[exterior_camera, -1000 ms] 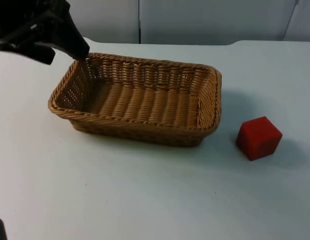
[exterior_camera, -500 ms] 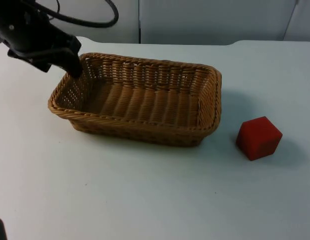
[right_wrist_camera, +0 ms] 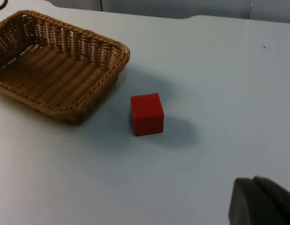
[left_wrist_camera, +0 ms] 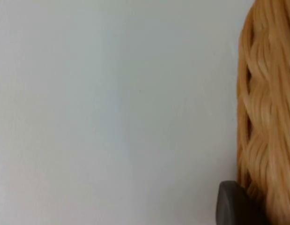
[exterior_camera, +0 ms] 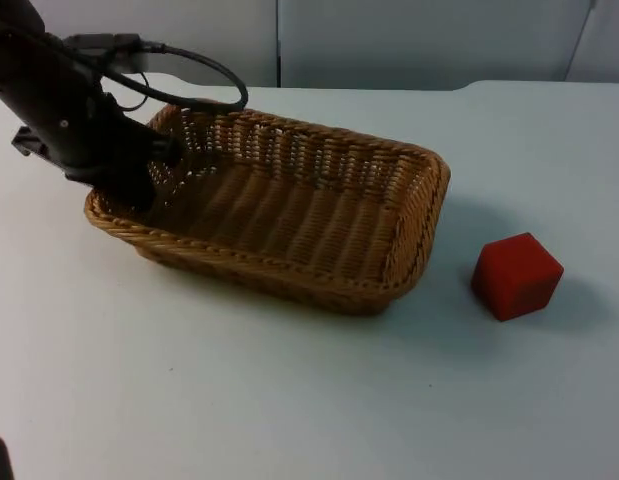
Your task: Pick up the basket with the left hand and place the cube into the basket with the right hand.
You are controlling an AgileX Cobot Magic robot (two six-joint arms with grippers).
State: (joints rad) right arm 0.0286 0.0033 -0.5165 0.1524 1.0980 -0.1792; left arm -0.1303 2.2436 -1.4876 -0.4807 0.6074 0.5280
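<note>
Gripping point: the left gripper [exterior_camera: 149,175] is seen in the top view at the left short end of the basket [exterior_camera: 289,215], set down over the rim; whether its fingers are closed on the wicker cannot be told.
Left fingertip: in the left wrist view a black fingertip [left_wrist_camera: 234,206] is pressed against the outer weave of the basket [left_wrist_camera: 266,117], with bare table [left_wrist_camera: 112,103] beside it.
Basket: woven tan wicker, rectangular, nothing lies inside; it is turned at a slant on the table [exterior_camera: 289,400], and the end under the left gripper is shown slightly raised, though lifting cannot be confirmed.
Cube: the red cube [exterior_camera: 517,275] is resting on the table, to the right of the basket's far short end, apart from it and untouched.
Right gripper: its black fingertip [right_wrist_camera: 259,201] is seen in the right wrist view, well apart from the cube [right_wrist_camera: 147,114] and the basket [right_wrist_camera: 55,65]; the arm is waiting, and the gap between its fingers cannot be told.
Background: a grey wall [exterior_camera: 419,40] is seen behind the table edge.
</note>
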